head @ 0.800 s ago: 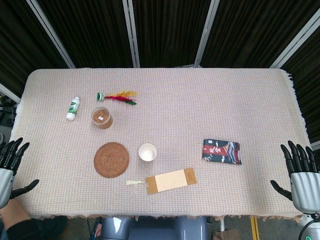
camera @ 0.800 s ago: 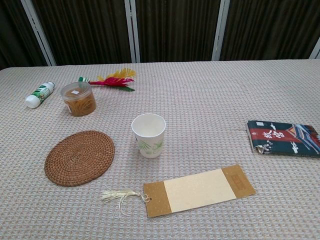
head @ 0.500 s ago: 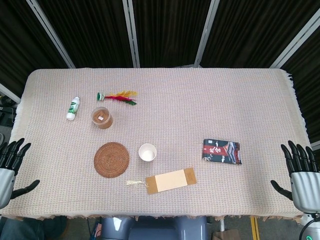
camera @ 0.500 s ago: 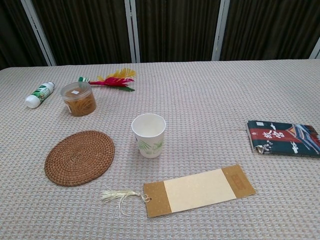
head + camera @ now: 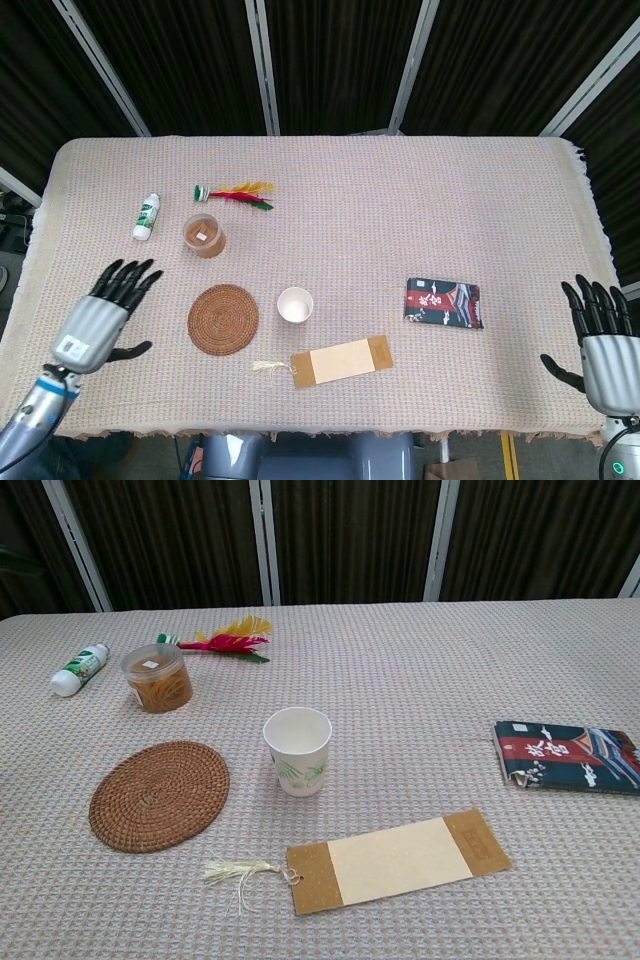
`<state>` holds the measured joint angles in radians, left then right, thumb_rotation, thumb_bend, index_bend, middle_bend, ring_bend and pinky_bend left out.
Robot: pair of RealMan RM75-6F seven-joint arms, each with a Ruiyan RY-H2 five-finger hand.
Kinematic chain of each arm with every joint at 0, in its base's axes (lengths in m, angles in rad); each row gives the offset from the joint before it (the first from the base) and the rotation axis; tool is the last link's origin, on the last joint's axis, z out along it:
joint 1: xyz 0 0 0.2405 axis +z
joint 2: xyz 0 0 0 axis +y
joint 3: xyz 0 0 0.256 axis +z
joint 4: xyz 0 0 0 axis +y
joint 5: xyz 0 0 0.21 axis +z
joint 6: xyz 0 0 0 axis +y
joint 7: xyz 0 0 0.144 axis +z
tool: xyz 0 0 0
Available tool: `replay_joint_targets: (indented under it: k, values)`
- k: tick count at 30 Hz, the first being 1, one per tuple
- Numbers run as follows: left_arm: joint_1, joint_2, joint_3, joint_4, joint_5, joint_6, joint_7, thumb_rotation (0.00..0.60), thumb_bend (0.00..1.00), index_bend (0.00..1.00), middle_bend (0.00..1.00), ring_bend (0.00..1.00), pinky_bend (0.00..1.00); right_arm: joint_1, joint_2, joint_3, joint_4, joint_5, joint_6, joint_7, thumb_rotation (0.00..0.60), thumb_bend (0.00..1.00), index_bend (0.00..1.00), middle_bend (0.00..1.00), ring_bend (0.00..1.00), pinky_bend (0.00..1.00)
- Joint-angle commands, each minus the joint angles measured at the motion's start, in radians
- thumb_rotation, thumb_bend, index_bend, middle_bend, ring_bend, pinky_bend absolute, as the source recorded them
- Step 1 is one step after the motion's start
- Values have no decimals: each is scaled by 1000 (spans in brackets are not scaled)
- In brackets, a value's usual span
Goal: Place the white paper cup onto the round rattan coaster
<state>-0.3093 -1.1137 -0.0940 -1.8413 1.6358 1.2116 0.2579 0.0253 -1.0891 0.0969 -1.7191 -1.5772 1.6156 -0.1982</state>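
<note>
Cup [image 5: 295,304]: standing upright on the counter [image 5: 400,210], just right of the coaster [image 5: 223,319], not touching it. Left robot hand [image 5: 98,318]: hovering left of the coaster, fingers spreading wide, holding nothing. Right robot hand [image 5: 602,350]: waiting at the counter's right edge, likewise wide and holding nothing.

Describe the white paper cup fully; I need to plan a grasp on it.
The white paper cup stands upright on the woven tablecloth, open mouth up, and looks empty. It tapers toward the base, has a rolled rim, and carries a green leaf print on its lower side. It looks like thin paper, undented. It sits just right of the round rattan coaster, apart from it, with the bookmark nearer the table's front edge. Nothing touches it except the cloth beneath.
</note>
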Motion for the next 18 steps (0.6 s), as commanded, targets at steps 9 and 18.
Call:
replay_joint_targets:
  k: [9, 18]
  values:
    - [-390, -353, -187, 63, -329, -363, 413, 600, 0, 40, 0, 0, 107, 25, 0, 40, 26, 96, -54, 11, 600, 0, 0, 0, 0, 0]
    - [-549, -530, -168, 234, -518, -436, 610, 600, 0, 58, 1, 27, 162, 34, 0, 65, 43, 160, -75, 17, 600, 0, 0, 0, 0, 0]
